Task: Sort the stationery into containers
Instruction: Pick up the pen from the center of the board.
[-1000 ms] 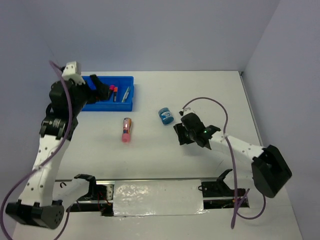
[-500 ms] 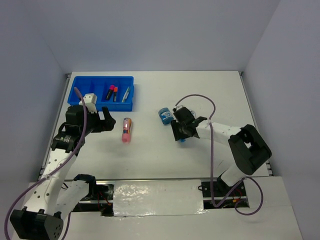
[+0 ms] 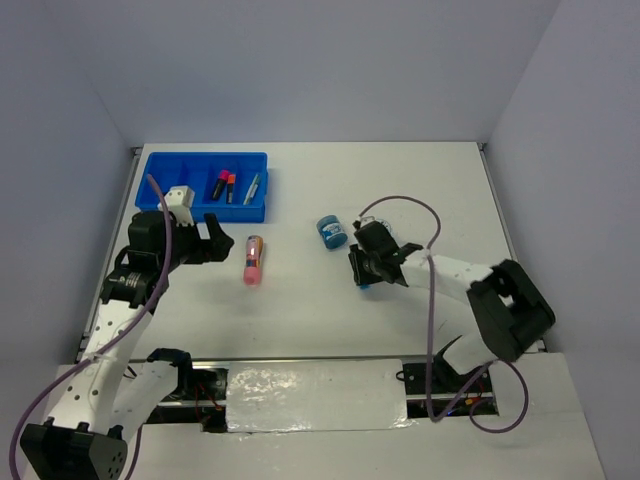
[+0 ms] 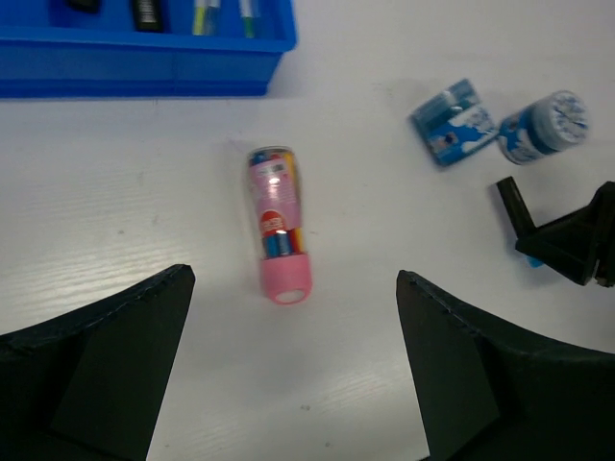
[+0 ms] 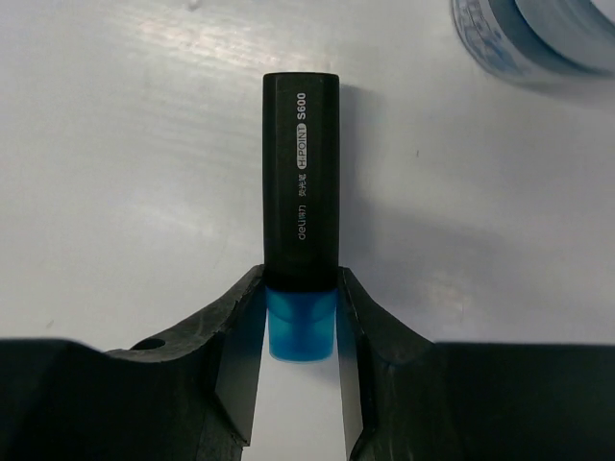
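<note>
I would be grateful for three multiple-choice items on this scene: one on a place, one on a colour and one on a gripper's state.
1. Where is the pink tube?
A. Lying on the table, outside the blue tray.
B. Inside a tray compartment.
C. Held up in the air.

2. What colour is the end of the black marker that sits between the fingers of the right gripper?
A. Pink.
B. Orange.
C. Blue.

3. How is the left gripper?
A. Shut on the tube.
B. Open, holding nothing.
C. Shut on the marker.

Answers:
1 A: the tube rests flat on the white surface, apart from the tray wall.
2 C: the right wrist view shows a blue end between the fingers.
3 B: its fingers stand wide apart, well above the table, touching nothing.
</note>
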